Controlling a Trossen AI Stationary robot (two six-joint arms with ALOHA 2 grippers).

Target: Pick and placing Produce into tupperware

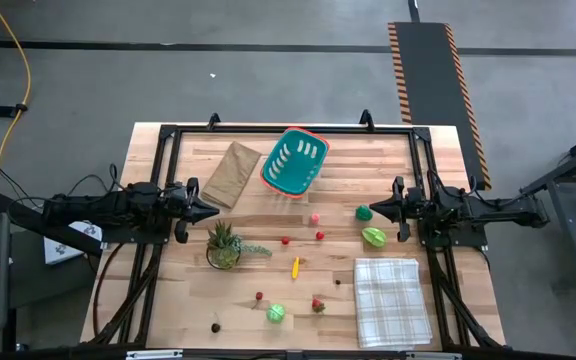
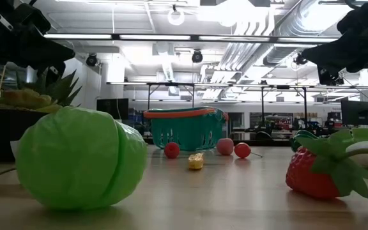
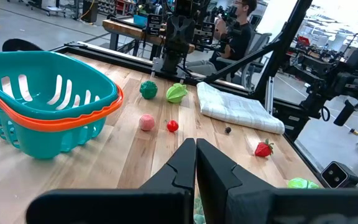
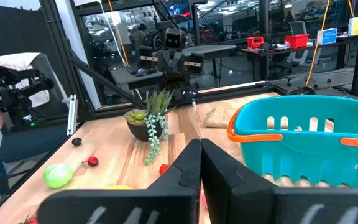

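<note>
Produce, small hard-looking plastic toy fruits and vegetables such as the light green leafy piece (image 1: 373, 236), the dark green one (image 1: 364, 212) and the red berries (image 1: 320, 235), lies scattered across the wooden bench (image 1: 268, 275), none yet in the teal slotted tupperware with orange rim (image 1: 295, 162) at the far middle. You should expect light, slick, rolling pieces; pinch each across its widest part. Both the left claw (image 1: 211, 210) and right claw (image 1: 371, 209) are pressed together and empty, with open room between, but mind the spiky potted plant (image 1: 224, 245) and checked cloth (image 1: 392, 300).
</note>
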